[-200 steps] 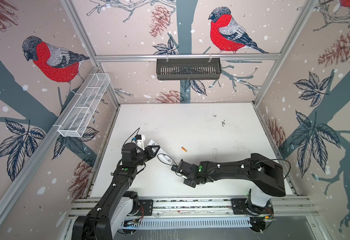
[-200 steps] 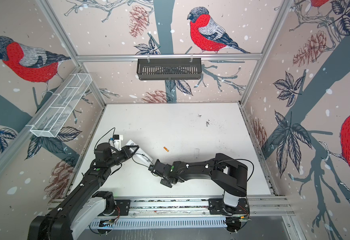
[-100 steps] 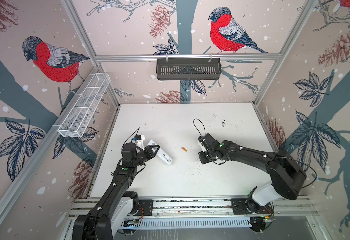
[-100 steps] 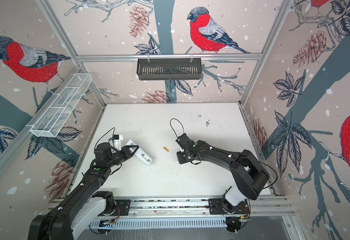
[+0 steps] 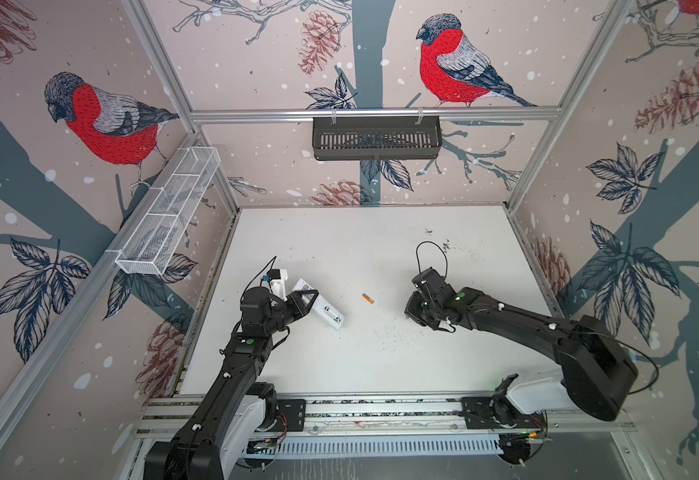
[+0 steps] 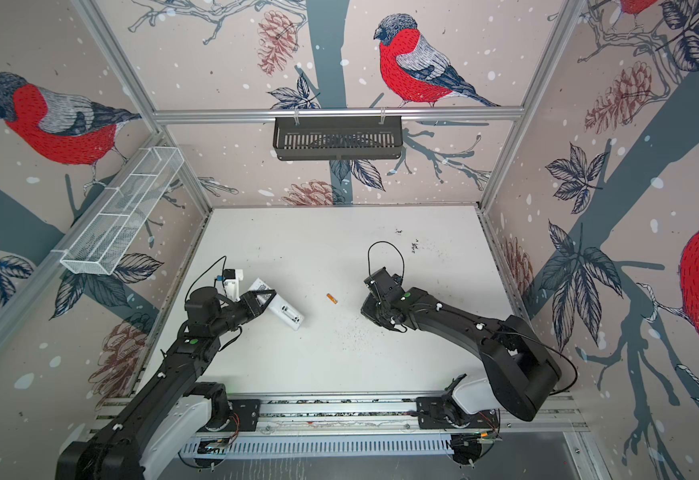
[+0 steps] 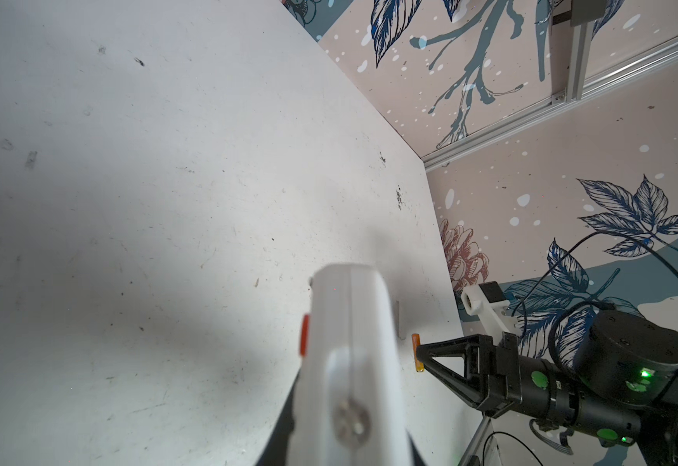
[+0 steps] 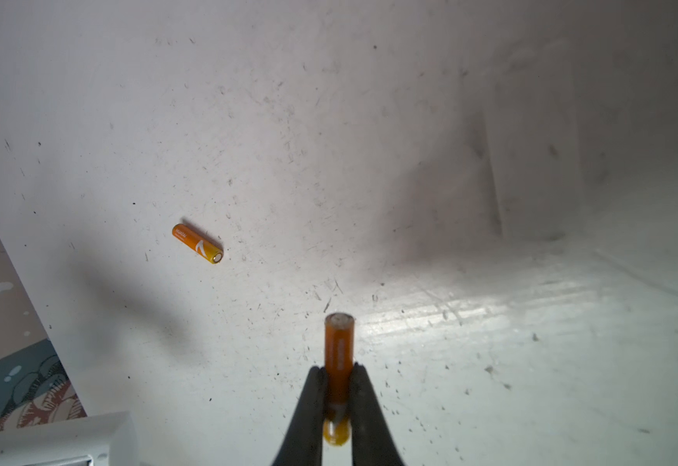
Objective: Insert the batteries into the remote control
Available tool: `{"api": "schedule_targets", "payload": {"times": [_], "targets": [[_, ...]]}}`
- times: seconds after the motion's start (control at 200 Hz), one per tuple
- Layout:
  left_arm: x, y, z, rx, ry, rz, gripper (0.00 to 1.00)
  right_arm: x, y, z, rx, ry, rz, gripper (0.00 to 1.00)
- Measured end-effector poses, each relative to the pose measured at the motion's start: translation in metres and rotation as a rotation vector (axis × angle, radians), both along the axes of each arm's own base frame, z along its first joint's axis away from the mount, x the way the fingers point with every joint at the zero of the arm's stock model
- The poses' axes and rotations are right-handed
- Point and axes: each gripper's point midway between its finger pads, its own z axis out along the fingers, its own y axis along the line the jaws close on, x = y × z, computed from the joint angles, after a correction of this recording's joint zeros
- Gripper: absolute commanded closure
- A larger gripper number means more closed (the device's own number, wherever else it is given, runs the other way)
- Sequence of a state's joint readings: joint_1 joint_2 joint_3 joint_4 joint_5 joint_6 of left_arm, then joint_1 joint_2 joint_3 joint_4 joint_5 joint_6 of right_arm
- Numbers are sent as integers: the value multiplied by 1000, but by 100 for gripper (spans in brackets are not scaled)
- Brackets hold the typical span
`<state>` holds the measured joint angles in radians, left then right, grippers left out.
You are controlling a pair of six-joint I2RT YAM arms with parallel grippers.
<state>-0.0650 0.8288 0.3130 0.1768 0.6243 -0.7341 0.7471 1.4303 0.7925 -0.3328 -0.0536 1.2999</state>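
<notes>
Remote control (image 5: 327,314) clamped in left gripper (image 5: 304,300). First battery (image 8: 339,343) pinched lengthwise in closed right gripper (image 8: 338,370); second battery (image 5: 367,298) observed loose on table (image 5: 381,365) between arms. Risk noted: smooth cylinder could pivot or slip when pressed into compartment.

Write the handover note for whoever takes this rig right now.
Left gripper: shut on one end of the remote control.
Right gripper: shut on one battery, which sticks out past the fingertips.
Second battery: lies loose on the table, between the two arms.
Done: remote and one battery gripped.
Left: neither battery is in the remote yet. Seat the held one, then fetch and seat the loose one.
</notes>
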Motion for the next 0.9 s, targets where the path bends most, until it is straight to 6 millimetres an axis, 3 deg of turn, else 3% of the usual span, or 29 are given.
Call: {"api": "schedule_targets", "payload": {"times": [0.235,0.355,0.47,0.64,0.73,0.79,0.901], "targets": [[1,1,2,-2,-9,4,100,-21,16,-35,-42,130,-91,95],[1,2,3,-4,-15,6,100,-18,32,-34,-40,132,-95,80],[1,2,3,-5,-20,8,100,-13,42,-28,-29,116,-88,68],[1,3,2,-5,-16,9,100,-9,47,-22,-23,92,-77,61],[1,4,1,-5,-15,13,100,-6,48,-16,-27,62,-44,47],[2,5,1,-5,-15,16,100,2,52,-4,-33,-3,17,31],[2,5,3,-5,-23,19,100,27,65,33,-42,-200,192,27]]}}
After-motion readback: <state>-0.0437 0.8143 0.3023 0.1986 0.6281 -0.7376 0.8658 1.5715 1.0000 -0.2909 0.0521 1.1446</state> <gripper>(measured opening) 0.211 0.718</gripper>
